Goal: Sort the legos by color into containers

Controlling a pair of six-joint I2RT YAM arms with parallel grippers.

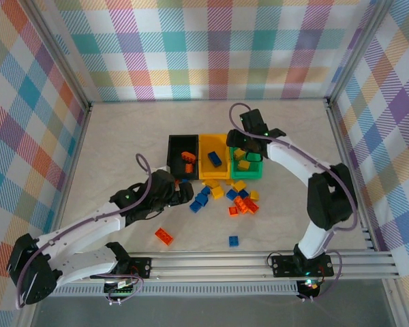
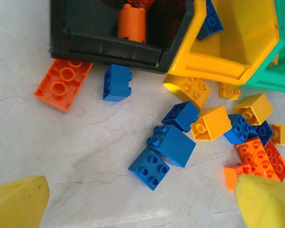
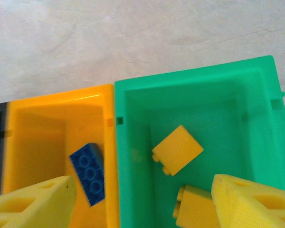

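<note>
Two yellow legos (image 3: 177, 149) lay in the green bin (image 3: 256, 71) | right gripper (image 3: 142, 190) spread wide above it, nothing held | left gripper (image 2: 140, 187) gaped empty over the loose pile (image 2: 213, 126) | risk: blue, yellow and orange bricks touched there, so one pinch could've dragged a wrong colour along

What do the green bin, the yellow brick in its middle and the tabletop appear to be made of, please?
The green bin: moulded plastic, smooth with a soft sheen; crisp slots in its rim suggest it. The yellow brick: likewise hard plastic, sharp-edged, evenly coloured, slightly glossy. The tabletop: pale, matte, with marble-like veins; whether stone, laminate or a printed sheet cannot be told.
</note>
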